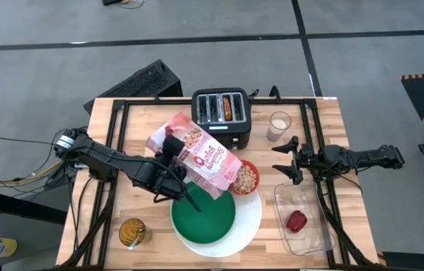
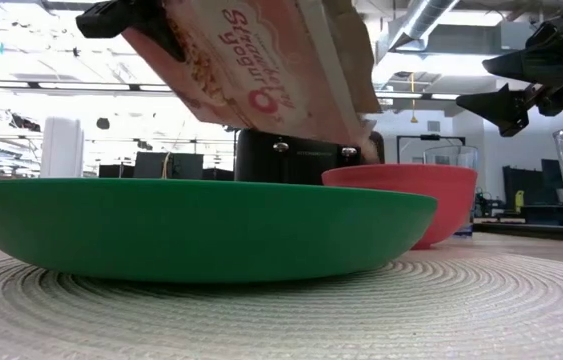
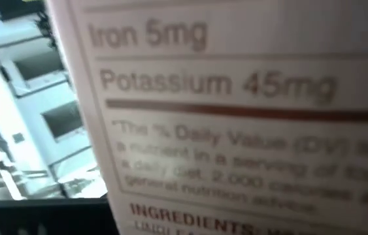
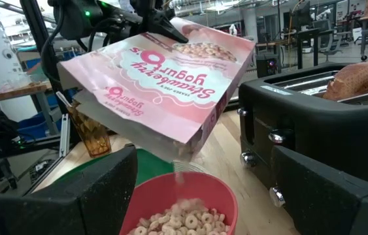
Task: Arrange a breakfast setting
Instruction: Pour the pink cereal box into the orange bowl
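A pink strawberry-yogurt cereal box hangs tilted above the table, its open end low over the small red bowl, which holds cereal rings. My left gripper is shut on the box's raised end. The green plate rests on a white round mat at the near middle. A toasted bagel stands in a slot of the black toaster. My right gripper stands open at the right, level, facing the bowl and touching nothing. My left gripper pinches the cereal box between its two fingers near the raised, closed end, coming from the table's left side and slanting down. The box is lifted clear, tipped with its open end lowest over the red bowl. Cereal pieces are falling into the bowl.
A clear plastic tray at the near right holds a small red food piece. A glass of milk stands right of the toaster. An amber glass sits near the front left edge.
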Available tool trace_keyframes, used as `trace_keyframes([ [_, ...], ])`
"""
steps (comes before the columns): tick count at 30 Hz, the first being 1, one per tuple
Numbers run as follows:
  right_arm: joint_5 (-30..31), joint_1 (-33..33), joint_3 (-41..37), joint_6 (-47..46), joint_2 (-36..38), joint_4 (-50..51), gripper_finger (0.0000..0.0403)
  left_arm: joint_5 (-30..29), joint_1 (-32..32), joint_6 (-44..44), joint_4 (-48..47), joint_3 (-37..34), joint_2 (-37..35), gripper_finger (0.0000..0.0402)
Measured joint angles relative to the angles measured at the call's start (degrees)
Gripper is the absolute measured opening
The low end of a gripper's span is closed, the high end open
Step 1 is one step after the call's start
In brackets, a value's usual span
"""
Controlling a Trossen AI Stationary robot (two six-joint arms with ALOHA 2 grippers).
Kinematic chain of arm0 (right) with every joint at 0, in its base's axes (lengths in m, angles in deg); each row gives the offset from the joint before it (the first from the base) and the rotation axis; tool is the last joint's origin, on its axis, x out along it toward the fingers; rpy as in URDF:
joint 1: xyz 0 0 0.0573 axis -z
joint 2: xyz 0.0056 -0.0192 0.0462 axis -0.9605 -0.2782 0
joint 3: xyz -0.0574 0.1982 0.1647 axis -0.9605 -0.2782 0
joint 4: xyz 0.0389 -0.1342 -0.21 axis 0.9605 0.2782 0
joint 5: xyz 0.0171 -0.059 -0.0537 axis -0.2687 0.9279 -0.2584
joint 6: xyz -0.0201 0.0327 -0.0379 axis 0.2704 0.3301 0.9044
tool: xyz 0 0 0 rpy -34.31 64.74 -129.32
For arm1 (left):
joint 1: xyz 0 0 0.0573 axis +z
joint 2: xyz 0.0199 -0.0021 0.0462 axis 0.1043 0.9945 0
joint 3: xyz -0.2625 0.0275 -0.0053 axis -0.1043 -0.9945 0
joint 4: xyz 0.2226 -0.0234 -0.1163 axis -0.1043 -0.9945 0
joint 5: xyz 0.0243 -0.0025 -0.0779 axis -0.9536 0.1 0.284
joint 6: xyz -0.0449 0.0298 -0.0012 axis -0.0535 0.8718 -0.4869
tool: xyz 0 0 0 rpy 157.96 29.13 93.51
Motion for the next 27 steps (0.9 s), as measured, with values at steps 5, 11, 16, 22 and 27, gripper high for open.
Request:
trace_keyframes([
  [5,0.0,0.0,0.0,0.0,0.0,0.0,0.0371,1.9,0.0,-4.0,-1.2,0.0,0.0,0.0126],
  [11,0.0,0.0,0.0,0.0,0.0,0.0,0.0371,4.0,0.0,-8.2,-1.4,0.0,-0.1,0.0126],
  [16,0.0,0.0,0.0,0.0,0.0,0.0,0.0371,5.7,0.0,-11.9,-1.5,0.0,-0.1,0.0126],
  [22,0.0,0.0,0.0,0.0,0.0,0.0,0.0371,6.0,0.0,-17.7,-1.5,0.0,-1.5,0.0126],
  [27,0.0,0.0,0.0,0.0,0.0,0.0,0.0371,7.1,0.0,-25.5,-1.5,0.0,-4.4,0.0126],
])
